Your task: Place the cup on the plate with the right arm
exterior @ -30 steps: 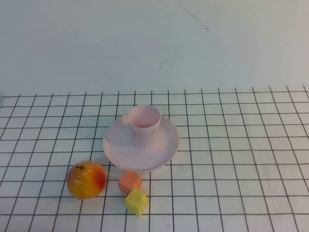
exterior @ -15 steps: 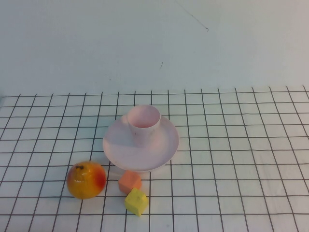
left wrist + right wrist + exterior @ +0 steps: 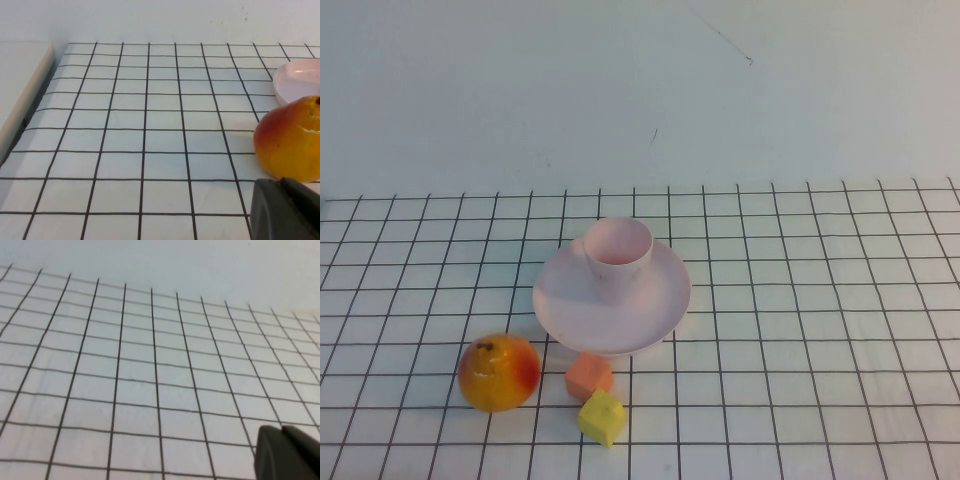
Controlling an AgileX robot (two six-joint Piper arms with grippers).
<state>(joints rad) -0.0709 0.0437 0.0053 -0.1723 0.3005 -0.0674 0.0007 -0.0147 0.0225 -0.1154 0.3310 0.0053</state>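
The pale pink cup [image 3: 618,255] stands upright on the round pale pink plate [image 3: 660,305] near the middle of the gridded table in the high view. Neither arm shows in the high view. My left gripper [image 3: 283,181] is shut and empty, well above the table, short of the orange-yellow fruit; a piece of the plate's rim [image 3: 300,80] shows beyond it. My right gripper [image 3: 281,429] is shut and empty over bare gridded cloth, away from the cup and plate.
An orange-yellow toy fruit [image 3: 499,372] lies to the front left of the plate and also shows in the left wrist view [image 3: 290,137]. An orange cube [image 3: 589,375] and a yellow cube [image 3: 603,416] sit just in front of the plate. A wall runs behind the table.
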